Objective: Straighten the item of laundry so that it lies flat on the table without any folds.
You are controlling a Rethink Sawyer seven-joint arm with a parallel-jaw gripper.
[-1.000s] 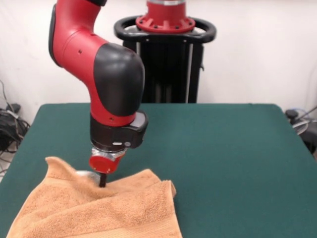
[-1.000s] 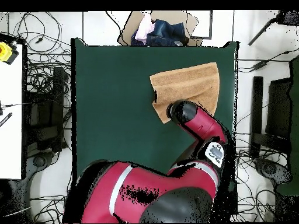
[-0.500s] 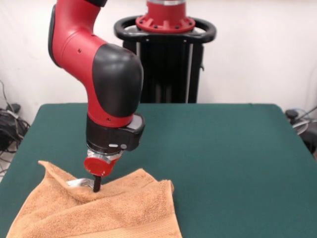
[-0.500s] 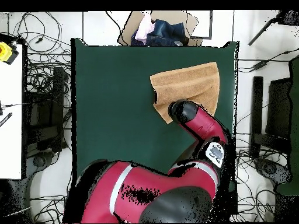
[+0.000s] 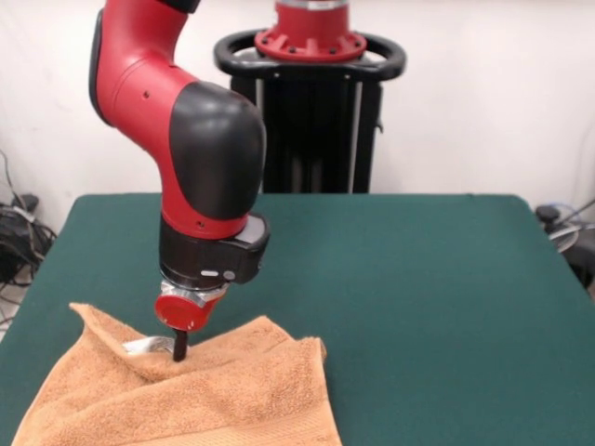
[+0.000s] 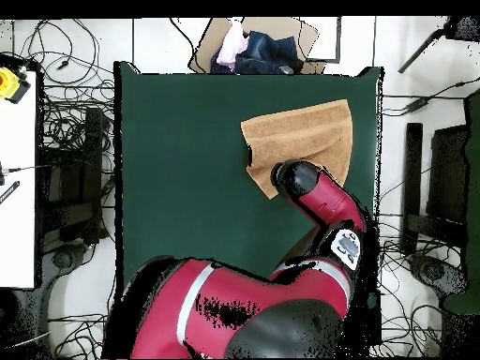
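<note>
The item of laundry (image 5: 218, 400), an orange-tan towel, lies rumpled at the near left corner of the green table (image 5: 418, 279). A raised ridge runs across its far part and its right edge is doubled over. My gripper (image 5: 177, 350) comes down onto that ridge near the towel's far edge, shut on a pinch of cloth, with a silver piece showing to its left. In the overhead view the towel (image 6: 305, 131) sits at the table's (image 6: 178, 159) upper right. The arm's wrist (image 6: 292, 178) covers its lower edge and hides the gripper.
A cardboard box of clothes (image 6: 248, 47) sits beyond the table's top edge in the overhead view. Cables (image 6: 66, 187) crowd the floor beside a white bench (image 6: 17, 169) on the left. The towel's near edge runs out of the front view's bottom.
My gripper has moved a little to the left in the front view, dragging the pinched cloth with it. The towel's far left corner has shifted left and lower.
</note>
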